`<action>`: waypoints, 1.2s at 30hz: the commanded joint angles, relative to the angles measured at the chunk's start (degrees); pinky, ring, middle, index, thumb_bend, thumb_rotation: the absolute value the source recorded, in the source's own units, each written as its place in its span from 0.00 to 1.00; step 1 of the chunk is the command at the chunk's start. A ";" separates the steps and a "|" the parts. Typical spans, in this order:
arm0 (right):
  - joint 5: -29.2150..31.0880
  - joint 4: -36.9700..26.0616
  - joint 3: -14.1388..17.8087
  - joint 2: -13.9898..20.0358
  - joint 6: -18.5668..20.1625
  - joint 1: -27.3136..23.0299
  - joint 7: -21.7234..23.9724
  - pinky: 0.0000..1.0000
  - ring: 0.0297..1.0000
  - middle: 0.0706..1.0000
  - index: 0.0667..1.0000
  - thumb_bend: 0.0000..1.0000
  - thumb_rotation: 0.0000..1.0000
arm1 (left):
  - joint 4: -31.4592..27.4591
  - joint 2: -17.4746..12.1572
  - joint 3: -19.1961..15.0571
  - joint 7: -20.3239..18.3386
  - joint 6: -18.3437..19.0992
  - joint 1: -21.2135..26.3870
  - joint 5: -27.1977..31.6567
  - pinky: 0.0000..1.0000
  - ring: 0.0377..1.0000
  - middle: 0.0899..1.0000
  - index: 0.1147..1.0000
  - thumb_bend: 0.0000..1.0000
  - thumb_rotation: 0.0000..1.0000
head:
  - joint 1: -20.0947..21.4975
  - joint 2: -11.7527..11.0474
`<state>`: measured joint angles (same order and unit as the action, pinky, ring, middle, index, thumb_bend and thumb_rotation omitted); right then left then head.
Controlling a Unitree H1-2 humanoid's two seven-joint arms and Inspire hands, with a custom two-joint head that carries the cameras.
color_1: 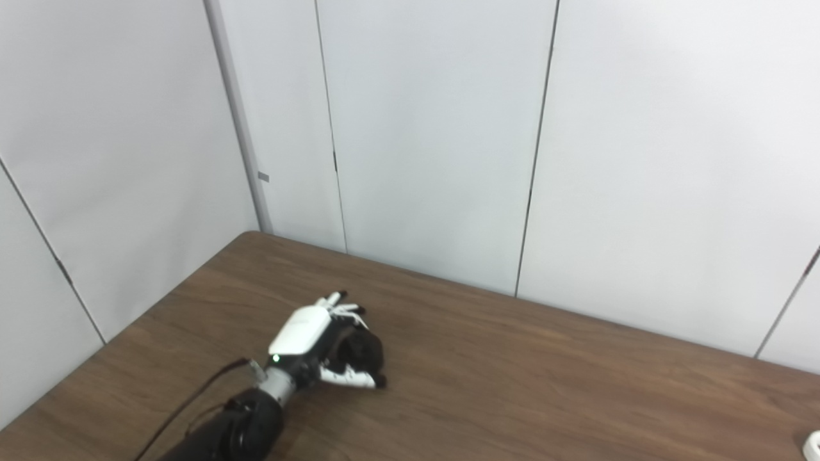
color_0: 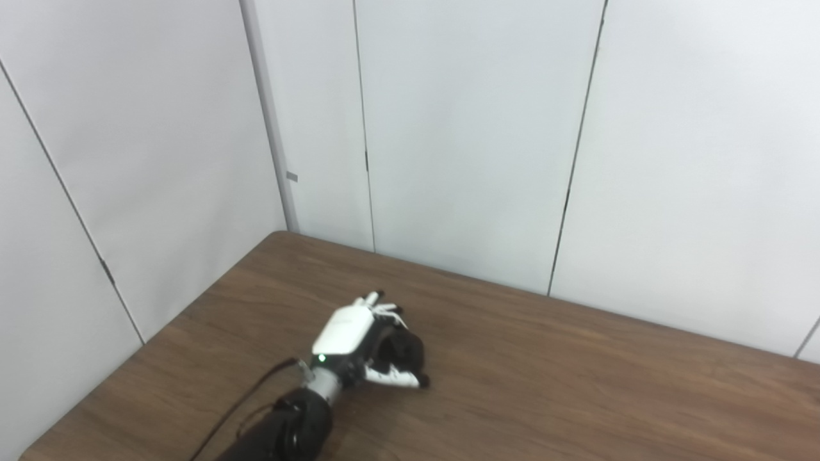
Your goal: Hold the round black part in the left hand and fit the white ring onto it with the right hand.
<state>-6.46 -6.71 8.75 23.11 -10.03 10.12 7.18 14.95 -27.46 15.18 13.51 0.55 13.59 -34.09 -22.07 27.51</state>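
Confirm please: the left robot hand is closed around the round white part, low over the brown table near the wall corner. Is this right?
One detail is wrong: the part is black, not white. The left eye view shows the left robot hand closed around a round black part, low over the brown table near the wall corner. The rest is correct.

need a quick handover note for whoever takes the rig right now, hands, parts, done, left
Left hand: over the table, fingers curled around the round black part, which looks gripped.
Right hand: not in view.
White ring: a small white object shows at the lower right edge of the right eye view; too cropped to confirm that it is the ring.
Done: black part appears held in the left hand.
Left: bring in the right hand, pick up the ring, fit it onto the black part.
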 commanded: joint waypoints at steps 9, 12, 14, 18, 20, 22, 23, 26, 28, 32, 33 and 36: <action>-3.07 -5.88 1.43 0.32 5.70 -0.76 -1.31 0.99 1.00 1.00 0.94 0.60 0.25 | -11.60 1.08 1.91 -7.32 0.36 -4.11 -3.54 1.00 1.00 0.88 0.41 0.52 0.05 | 6.21 1.78; -4.53 -6.92 1.62 0.62 6.50 -1.56 -1.58 0.98 1.00 1.00 0.94 0.62 0.18 | -14.23 1.41 1.71 -8.96 -0.29 -5.48 -3.23 1.00 1.00 0.88 0.41 0.52 0.05 | 9.27 2.86; -5.72 -8.06 1.67 1.06 7.60 -2.02 -1.30 1.00 1.00 1.00 0.94 0.62 0.16 | -15.34 1.56 1.76 -10.00 -0.70 -6.13 -3.38 1.00 1.00 0.88 0.41 0.52 0.05 | 11.05 3.44; -4.85 -11.09 2.25 1.23 10.87 -3.40 -0.43 1.00 1.00 1.00 0.95 0.64 0.11 | -17.34 1.58 2.43 -11.81 -1.98 -7.19 -3.94 1.00 1.00 0.88 0.41 0.52 0.05 | 14.91 4.40; -5.50 -12.42 2.52 1.75 12.64 -4.24 -0.26 1.00 1.00 1.00 0.95 0.66 0.03 | -18.15 1.75 2.66 -12.69 -2.66 -7.53 -3.96 1.00 1.00 0.87 0.41 0.52 0.05 | 16.08 4.68; -7.64 -13.93 2.58 2.71 14.91 -5.41 -0.05 1.00 1.00 1.00 0.95 0.70 0.01 | -18.62 1.92 2.87 -13.41 -3.24 -7.77 -4.44 1.00 1.00 0.87 0.41 0.52 0.05 | 17.17 4.93; -8.97 -14.90 2.52 3.20 16.54 -6.16 0.18 1.00 1.00 1.00 0.94 0.72 0.02 | -18.66 2.04 2.89 -13.63 -3.68 -7.88 -4.42 1.00 1.00 0.87 0.41 0.52 0.05 | 18.14 5.03; -13.56 -16.52 1.76 4.70 20.01 -8.74 0.70 0.98 1.00 0.99 0.90 0.79 0.01 | -18.39 2.18 2.83 -13.87 -5.60 -8.15 -3.87 1.00 1.00 0.87 0.41 0.52 0.05 | 22.49 4.90; -15.48 -16.64 1.15 5.60 22.00 -10.64 1.20 0.95 1.00 0.99 0.88 0.83 0.01 | -18.17 1.98 2.83 -13.98 -6.87 -8.37 -3.92 1.00 1.00 0.87 0.41 0.52 0.05 | 24.97 4.73; -17.27 -14.45 -0.27 8.08 22.72 -15.12 2.46 0.95 1.00 1.00 0.84 0.88 0.08 | -18.08 1.65 2.60 -15.27 -8.42 -8.81 -3.40 1.00 1.00 0.86 0.41 0.52 0.05 | 31.42 3.94; -17.86 -13.38 -0.62 8.71 22.54 -16.32 2.54 0.94 1.00 1.00 0.82 0.89 0.10 | -17.88 1.69 2.57 -15.55 -8.70 -8.83 -3.31 1.00 1.00 0.86 0.41 0.52 0.05 | 32.04 3.85; -20.79 -9.62 -2.37 11.03 22.74 -20.60 3.28 0.91 1.00 1.00 0.77 0.94 0.16 | -16.93 1.68 2.65 -15.81 -10.10 -8.82 -3.48 1.00 1.00 0.85 0.41 0.52 0.04 | 34.54 3.51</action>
<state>-25.73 -16.10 6.00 31.21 13.20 -7.64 10.65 -2.34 -25.01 17.40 -1.08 -7.87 4.78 -37.68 12.48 30.94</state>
